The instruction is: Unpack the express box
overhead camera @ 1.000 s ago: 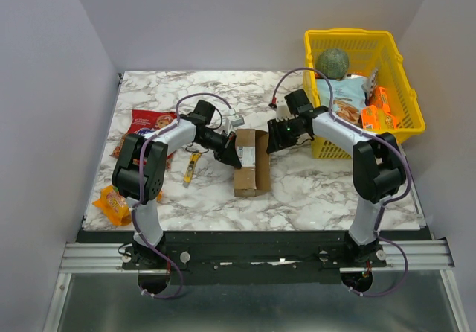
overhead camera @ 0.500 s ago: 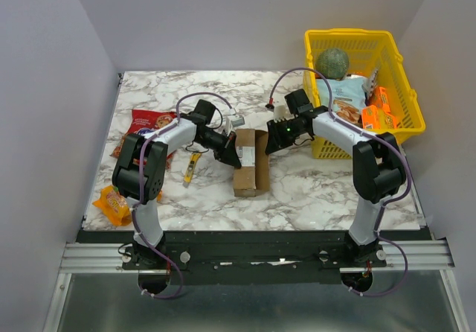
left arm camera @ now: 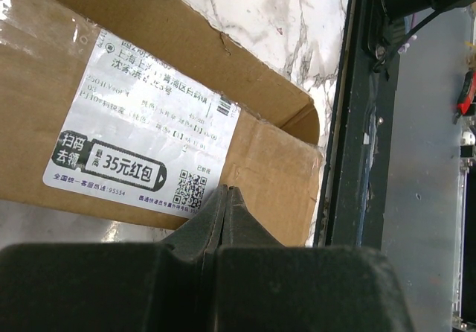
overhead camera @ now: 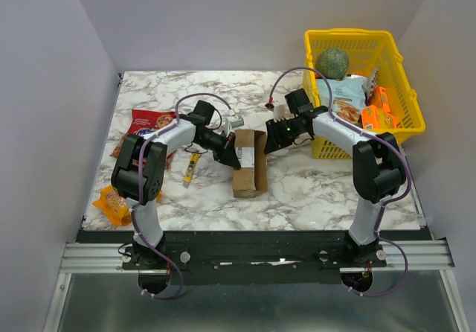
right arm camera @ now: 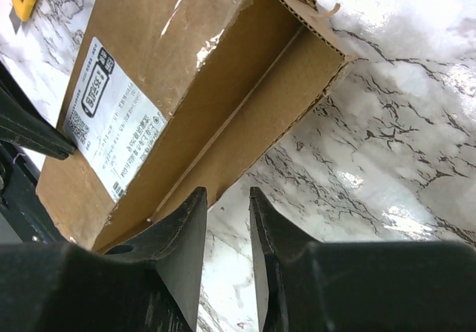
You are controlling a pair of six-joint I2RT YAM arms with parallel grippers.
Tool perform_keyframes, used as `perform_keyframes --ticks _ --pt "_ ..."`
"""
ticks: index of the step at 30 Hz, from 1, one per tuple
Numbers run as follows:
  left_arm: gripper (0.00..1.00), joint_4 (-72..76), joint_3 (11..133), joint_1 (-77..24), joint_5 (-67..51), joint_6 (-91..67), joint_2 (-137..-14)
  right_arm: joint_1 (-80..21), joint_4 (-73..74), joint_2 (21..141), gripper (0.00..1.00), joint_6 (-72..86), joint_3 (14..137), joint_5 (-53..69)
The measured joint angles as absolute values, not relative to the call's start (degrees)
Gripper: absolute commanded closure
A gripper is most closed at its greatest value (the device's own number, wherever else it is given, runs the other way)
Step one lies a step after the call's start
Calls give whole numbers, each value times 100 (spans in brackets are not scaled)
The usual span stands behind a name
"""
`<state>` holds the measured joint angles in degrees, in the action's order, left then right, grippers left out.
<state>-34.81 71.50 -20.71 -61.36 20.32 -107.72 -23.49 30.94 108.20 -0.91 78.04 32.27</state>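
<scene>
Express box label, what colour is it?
The label is white with black print, clearest in the left wrist view.

The express box (overhead camera: 250,164) has slid slightly left on the surface (overhead camera: 312,183). Its right edge and near end now lie a touch left of where they were a second ago, and from above its open right side looks a little narrower. The left end effector (overhead camera: 233,158) has stayed where it was and sits against the box's left side. The right arm's wrist (overhead camera: 299,103) has edged a little left, toward the box.
</scene>
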Motion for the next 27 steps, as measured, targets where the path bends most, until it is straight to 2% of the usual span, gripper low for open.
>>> perform_keyframes --ticks 8,12,17,22,27 --pt "100 -3483 7137 -2069 -6132 2034 -10753 -2357 3096 10844 63 -91 7815 3227" --pt "100 -3476 7109 -2064 -6132 2053 -10733 -2362 3098 11000 69 -95 8018 3380" --pt "100 -3483 7024 -2051 -6165 2058 -10698 -2366 3100 11109 70 -91 8160 3437" --pt "100 -3492 7037 -2047 -6176 2058 -10698 -2370 3118 11142 62 -110 8200 3505" --pt "100 -3651 7129 -2029 -6165 2058 -10728 -2526 3087 11260 61 -154 8307 3214"
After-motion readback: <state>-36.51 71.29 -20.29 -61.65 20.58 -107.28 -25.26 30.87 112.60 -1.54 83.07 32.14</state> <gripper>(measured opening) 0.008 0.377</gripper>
